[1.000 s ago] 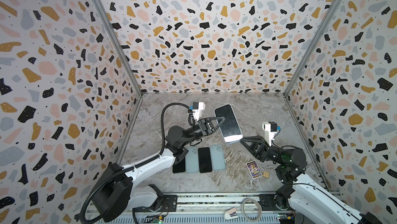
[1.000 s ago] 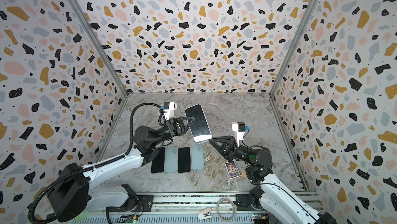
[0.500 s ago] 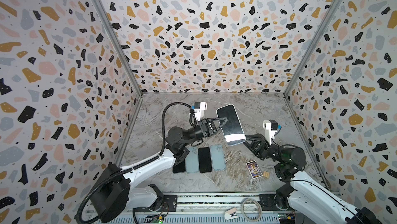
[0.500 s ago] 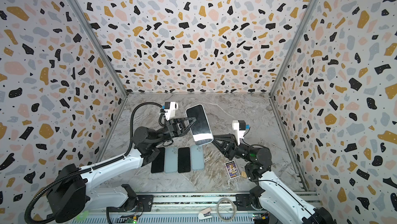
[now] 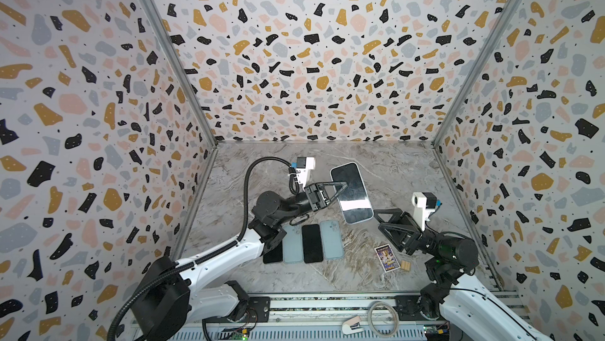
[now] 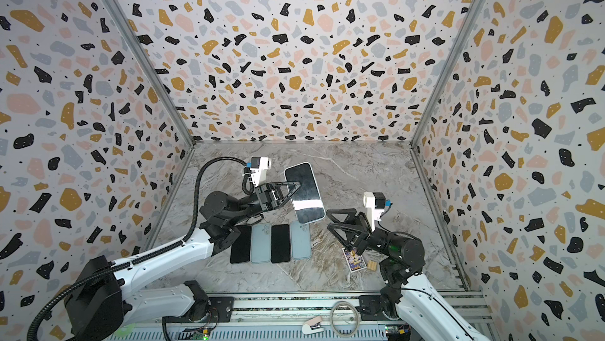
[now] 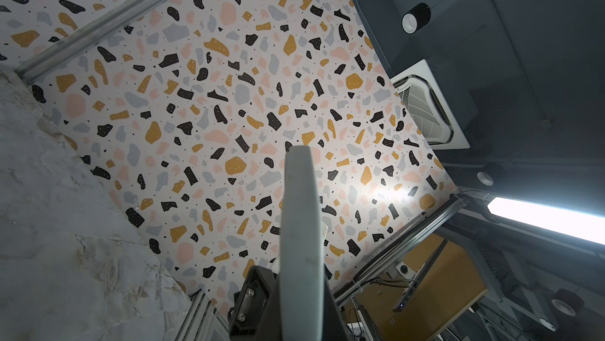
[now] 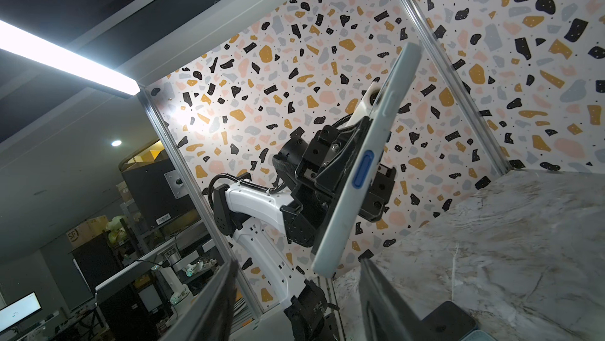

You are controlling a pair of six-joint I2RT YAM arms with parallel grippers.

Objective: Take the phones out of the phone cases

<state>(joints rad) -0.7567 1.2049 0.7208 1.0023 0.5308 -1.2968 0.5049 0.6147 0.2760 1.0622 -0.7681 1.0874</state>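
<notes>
Phone (image 5: 352,192), in its pale case (image 8: 340,225), hangs tilted in the air over the table (image 5: 393,166). The left gripper (image 5: 343,186) pinches its side. The right gripper (image 5: 378,220) was shut on the low end a second ago. Now it has let go, moved back, and spread its jaws.

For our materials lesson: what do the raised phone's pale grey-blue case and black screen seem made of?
Pale grey-blue phone case: probably silicone or soft plastic, matte; edge shows no glare. Black phone screen: likely glass, glossy; mirrors a bright band.
</notes>
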